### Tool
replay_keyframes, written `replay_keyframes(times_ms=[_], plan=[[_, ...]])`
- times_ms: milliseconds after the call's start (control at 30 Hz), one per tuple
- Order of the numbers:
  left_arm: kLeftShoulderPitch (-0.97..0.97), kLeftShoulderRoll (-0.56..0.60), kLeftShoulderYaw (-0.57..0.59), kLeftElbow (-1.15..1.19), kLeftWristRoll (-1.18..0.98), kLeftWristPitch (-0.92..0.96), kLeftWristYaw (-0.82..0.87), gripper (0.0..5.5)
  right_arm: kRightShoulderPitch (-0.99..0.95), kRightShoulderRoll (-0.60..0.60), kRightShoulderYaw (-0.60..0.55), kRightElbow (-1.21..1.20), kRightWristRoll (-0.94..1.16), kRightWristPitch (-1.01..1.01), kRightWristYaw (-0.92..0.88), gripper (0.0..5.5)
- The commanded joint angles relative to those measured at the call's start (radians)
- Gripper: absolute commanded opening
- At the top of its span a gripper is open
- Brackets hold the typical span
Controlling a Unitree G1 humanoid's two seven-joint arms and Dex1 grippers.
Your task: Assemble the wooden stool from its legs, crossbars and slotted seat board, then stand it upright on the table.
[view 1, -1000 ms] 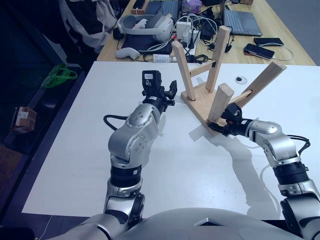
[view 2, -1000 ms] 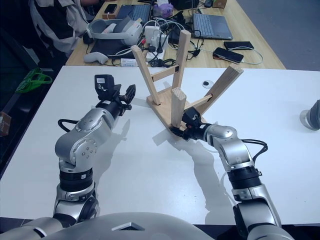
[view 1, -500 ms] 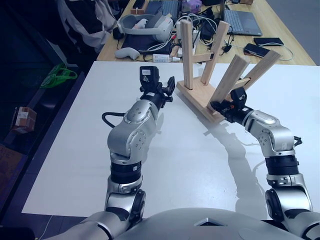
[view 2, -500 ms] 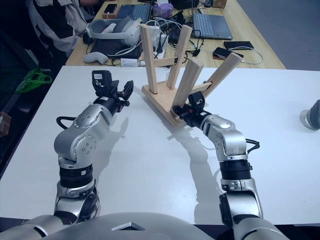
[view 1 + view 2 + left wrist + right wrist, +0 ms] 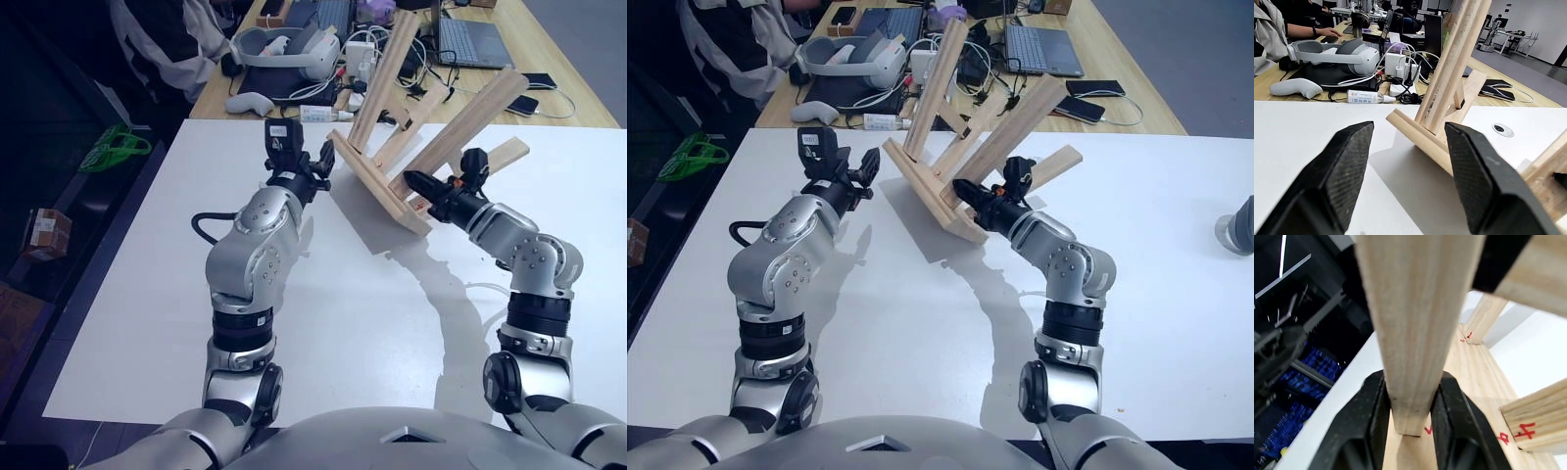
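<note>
The wooden stool (image 5: 392, 186) is assembled and tipped on the white table (image 5: 323, 323). Its seat board (image 5: 926, 191) stands steeply on its near edge, and the legs (image 5: 470, 108) slant up toward the back right. My right gripper (image 5: 431, 186) is shut on one leg (image 5: 1415, 328) close to the seat, with a finger (image 5: 1374, 411) pressed on each side. My left gripper (image 5: 302, 168) is open just left of the board's upper edge. In the left wrist view that edge (image 5: 1420, 139) lies ahead, between the two black pads (image 5: 1347, 166).
A wooden desk (image 5: 549, 108) behind the table carries a headset (image 5: 284, 49), a controller (image 5: 250, 103), cables, laptops and phones. A small round disc (image 5: 1501, 128) lies on the table behind the stool. A grey object (image 5: 1239, 225) sits at the right edge.
The right gripper has lifted and swung the stool by its leg: the legs now lean to the back right and the seat stands steeper. The left gripper moved slightly farther back, still open.
</note>
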Motion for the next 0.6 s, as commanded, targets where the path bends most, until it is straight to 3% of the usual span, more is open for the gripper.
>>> replay_keyframes(times_ms=[33, 233, 433, 600], plan=[[-0.015, 0.006, -0.001, 0.009, 0.018, -0.005, -0.013, 2.71, -0.070, 0.064, -0.120, 0.021, 0.097, 0.017, -0.130, 1.01], [-0.015, 0.003, -0.008, 0.013, 0.033, -0.009, -0.023, 2.71, -0.079, 0.124, -0.239, 0.056, 0.200, -0.004, -0.292, 1.00], [-0.012, 0.004, -0.007, 0.011, 0.046, -0.015, -0.031, 2.71, -0.087, 0.220, -0.376, 0.081, 0.308, -0.130, -0.574, 1.00], [-0.017, 0.007, -0.009, 0.015, 0.056, -0.019, -0.046, 2.71, -0.078, 0.270, -0.385, 0.056, 0.427, -0.202, -0.723, 1.00]])
